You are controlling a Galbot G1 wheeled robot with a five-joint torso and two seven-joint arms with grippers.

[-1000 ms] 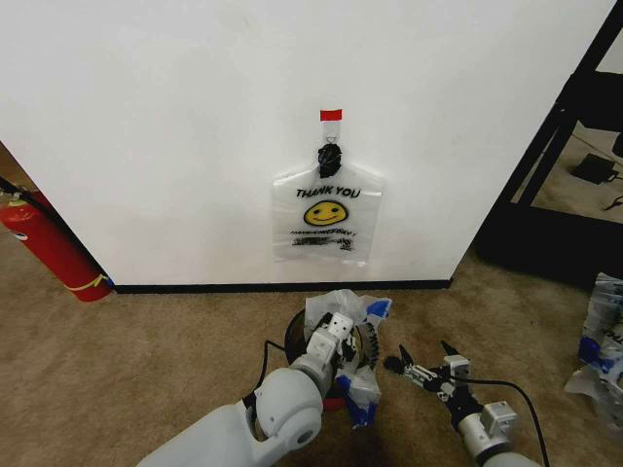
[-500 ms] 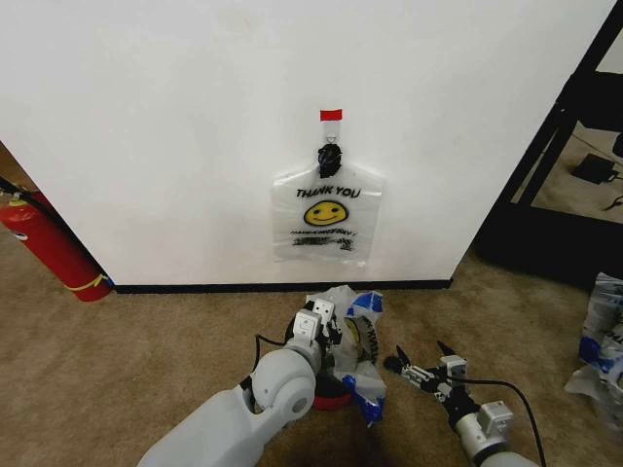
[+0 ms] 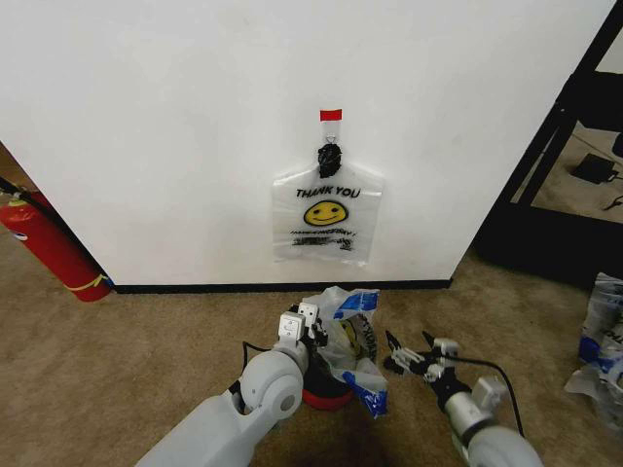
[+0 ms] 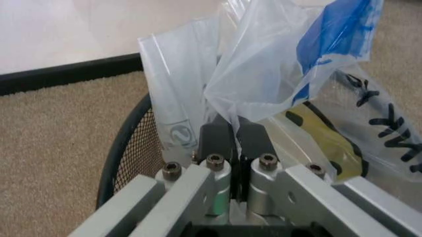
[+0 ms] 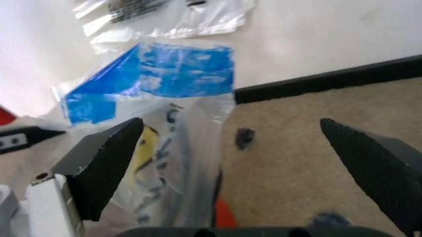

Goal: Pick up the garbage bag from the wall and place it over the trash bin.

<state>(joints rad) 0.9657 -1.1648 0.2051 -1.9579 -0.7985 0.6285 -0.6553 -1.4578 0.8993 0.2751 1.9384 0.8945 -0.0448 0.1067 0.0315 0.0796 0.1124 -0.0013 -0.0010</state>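
Observation:
The garbage bag (image 3: 352, 342), see-through with blue patches and a yellow face, is draped over the trash bin (image 3: 321, 396), whose red base shows under it. My left gripper (image 3: 303, 315) is shut on a gathered fold of the bag (image 4: 264, 74) at the bin's left side, just above the black mesh rim (image 4: 125, 153). My right gripper (image 3: 410, 354) stands open just right of the bag, not touching it. In the right wrist view its black fingers (image 5: 105, 163) are spread wide, with the bag's blue patch (image 5: 165, 74) ahead of them.
Another "Thank You" bag (image 3: 326, 216) hangs on the white wall (image 3: 175, 126) from a black hook (image 3: 329, 156) under a red tape tab (image 3: 331, 115). A red fire extinguisher (image 3: 49, 243) leans at left. A black shelf frame (image 3: 574, 146) and more bags (image 3: 604, 331) are at right.
My left gripper has drawn the bag leftward across the bin. The right gripper has moved slightly forward and closer to the bag, still open.

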